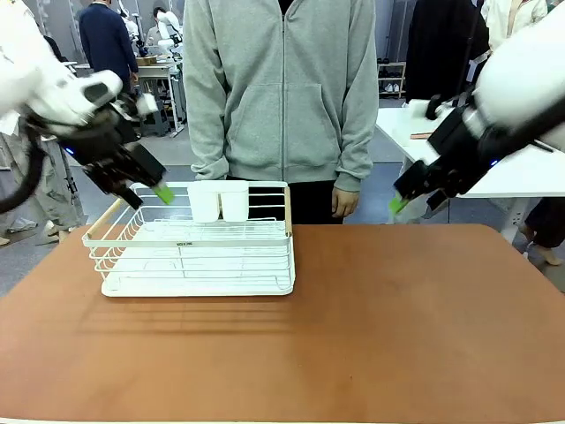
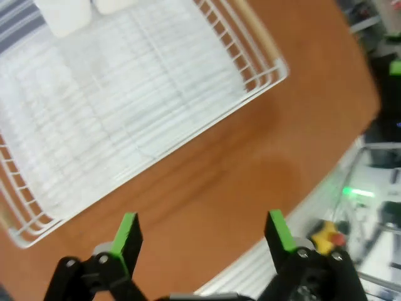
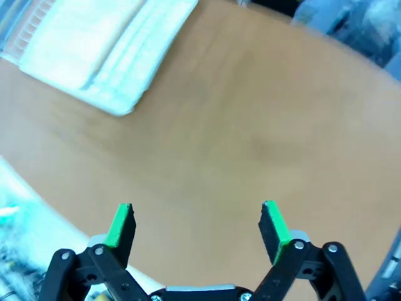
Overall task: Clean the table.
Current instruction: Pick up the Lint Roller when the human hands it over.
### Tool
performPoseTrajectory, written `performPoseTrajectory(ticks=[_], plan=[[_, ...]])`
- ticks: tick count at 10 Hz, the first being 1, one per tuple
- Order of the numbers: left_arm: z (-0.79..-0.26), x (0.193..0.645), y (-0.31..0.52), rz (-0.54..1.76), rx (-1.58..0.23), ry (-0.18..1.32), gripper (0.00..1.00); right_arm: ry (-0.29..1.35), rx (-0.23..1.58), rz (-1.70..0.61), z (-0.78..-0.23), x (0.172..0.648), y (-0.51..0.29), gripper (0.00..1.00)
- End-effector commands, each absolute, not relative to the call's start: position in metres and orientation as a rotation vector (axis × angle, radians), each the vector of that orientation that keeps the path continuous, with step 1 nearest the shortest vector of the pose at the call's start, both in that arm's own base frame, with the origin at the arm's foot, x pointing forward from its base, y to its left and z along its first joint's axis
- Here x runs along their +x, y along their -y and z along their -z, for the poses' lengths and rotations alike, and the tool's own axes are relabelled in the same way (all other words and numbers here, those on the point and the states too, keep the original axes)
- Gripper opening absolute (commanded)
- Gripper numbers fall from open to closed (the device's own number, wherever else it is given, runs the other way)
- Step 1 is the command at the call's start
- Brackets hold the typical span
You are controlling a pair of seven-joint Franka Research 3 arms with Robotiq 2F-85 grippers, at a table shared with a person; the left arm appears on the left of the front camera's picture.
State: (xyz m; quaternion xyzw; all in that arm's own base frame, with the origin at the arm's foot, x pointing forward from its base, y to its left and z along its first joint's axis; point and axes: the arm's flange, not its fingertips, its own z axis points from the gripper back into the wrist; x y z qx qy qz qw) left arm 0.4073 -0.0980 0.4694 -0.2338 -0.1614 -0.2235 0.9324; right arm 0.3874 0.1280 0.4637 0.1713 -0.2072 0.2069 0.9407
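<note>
The table (image 1: pixel 397 327) is a wide reddish-brown top with nothing loose on its right half. My left gripper (image 1: pixel 148 196) hovers open over the table in front of a white wire dish rack (image 1: pixel 199 252), holding nothing. In the left wrist view the left gripper (image 2: pixel 203 231) looks down on the rack (image 2: pixel 125 106) and the table (image 2: pixel 250 163), its green pads wide apart. My right gripper (image 1: pixel 413 205) hangs open above the near part of the table. The right wrist view shows the right gripper (image 3: pixel 197 222) open and empty over bare table (image 3: pixel 250 125).
Two white cups (image 1: pixel 221 200) stand at the back of the rack. A person in a grey hoodie (image 1: pixel 282 88) stands at the far side, one hand (image 1: pixel 345 202) near the edge. A smaller white table (image 1: pixel 530 181) is behind my right arm.
</note>
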Motion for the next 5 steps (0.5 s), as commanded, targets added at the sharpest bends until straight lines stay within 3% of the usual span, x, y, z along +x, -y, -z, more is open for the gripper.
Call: performPoseTrajectory(ticks=[1,5], plan=[[-0.478,0.412,0.054,0.401,-0.667,0.292,1.0,0.342,0.525,-0.263,-0.49,0.387,-0.085,1.0],[-0.483,0.392,-0.047,0.298,-1.007,0.403,1.0,0.222,0.917,-0.042,-0.5,0.381,-0.005,1.0]])
